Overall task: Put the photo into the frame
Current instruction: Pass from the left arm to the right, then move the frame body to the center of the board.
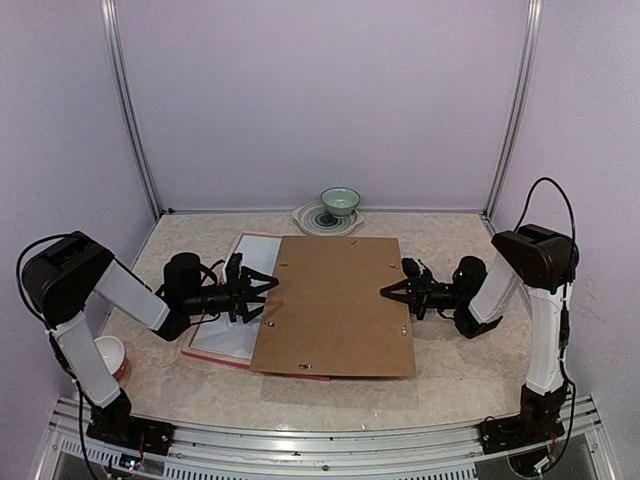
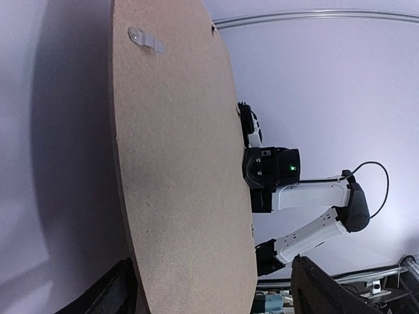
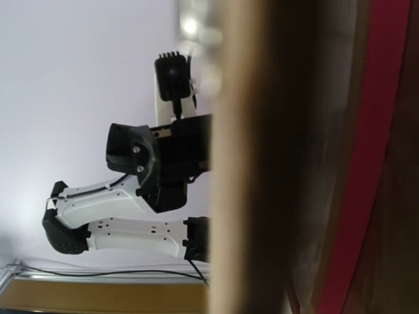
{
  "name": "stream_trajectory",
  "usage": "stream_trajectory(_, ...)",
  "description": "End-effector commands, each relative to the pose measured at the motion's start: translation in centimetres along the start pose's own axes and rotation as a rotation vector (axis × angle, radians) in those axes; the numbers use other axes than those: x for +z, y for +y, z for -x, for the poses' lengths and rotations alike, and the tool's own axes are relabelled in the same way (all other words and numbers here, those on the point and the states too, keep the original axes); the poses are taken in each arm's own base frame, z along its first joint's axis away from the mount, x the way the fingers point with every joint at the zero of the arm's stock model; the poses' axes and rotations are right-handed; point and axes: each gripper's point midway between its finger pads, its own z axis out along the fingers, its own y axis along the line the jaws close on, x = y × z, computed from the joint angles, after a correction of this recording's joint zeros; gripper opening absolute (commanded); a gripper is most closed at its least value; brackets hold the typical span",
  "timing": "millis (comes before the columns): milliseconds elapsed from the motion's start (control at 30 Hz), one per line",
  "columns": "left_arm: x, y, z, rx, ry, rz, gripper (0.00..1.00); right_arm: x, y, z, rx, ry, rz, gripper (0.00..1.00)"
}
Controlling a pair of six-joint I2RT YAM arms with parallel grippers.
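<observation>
The brown hardboard backing (image 1: 330, 305) lies over the middle of the table and fills the middle of the left wrist view (image 2: 177, 163). Beneath it the pink-red frame (image 1: 215, 357) shows along its back, left and near edges on the left, and as a red band in the right wrist view (image 3: 373, 163). The photo is hidden. My left gripper (image 1: 262, 293) is open at the board's left edge, its fingers (image 2: 317, 288) spread on either side of the board without touching it. My right gripper (image 1: 392, 291) is shut on the board's right edge. Its fingers are out of the right wrist view.
A white mat (image 1: 238, 300) lies under the board's left side. A green bowl (image 1: 340, 202) on a patterned plate stands at the back wall. A white bowl (image 1: 108, 355) sits by the left arm's base.
</observation>
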Motion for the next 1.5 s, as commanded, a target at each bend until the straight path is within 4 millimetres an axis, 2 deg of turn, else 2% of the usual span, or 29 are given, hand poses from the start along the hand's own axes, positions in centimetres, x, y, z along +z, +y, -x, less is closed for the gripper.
stream_trajectory(0, -1.2, -1.0, 1.1, 0.057, -0.03, -0.004, 0.84, -0.5, 4.3, -0.9, -0.259, 0.013, 0.115, 0.0)
stream_trajectory(233, -2.7, -0.1, 3.2, 0.109, -0.083, 0.094, 0.99, -1.2, 5.0, -0.5, -0.27, 0.0, 0.117, 0.0)
stream_trajectory(533, -6.1, 0.7, 6.6, 0.173, -0.184, 0.24, 0.99, -2.1, 5.8, -0.3, -0.29, -0.009, 0.116, 0.0)
stream_trajectory(767, -9.7, 3.9, 10.3, 0.272, -0.331, 0.592, 0.99, -2.8, 6.6, -0.4, -0.302, -0.019, 0.119, 0.0)
stream_trajectory(900, -11.5, 5.3, 11.3, 0.273, -0.401, 0.674, 0.94, -2.9, 7.2, -0.7, -0.31, -0.019, 0.122, 0.0)
stream_trajectory(1100, -12.8, 6.9, 12.8, 0.313, -0.471, 0.784, 0.85, -3.0, 8.3, -1.1, -0.33, -0.014, 0.13, 0.0)
stream_trajectory(1267, -13.1, 7.9, 14.1, 0.329, -0.488, 0.841, 0.84, -3.1, 9.2, -1.4, -0.346, -0.012, 0.133, 0.0)
stream_trajectory(1467, -12.8, 10.0, 14.8, 0.313, -0.473, 0.874, 0.8, -3.1, 10.1, -1.5, -0.362, -0.013, 0.133, 0.0)
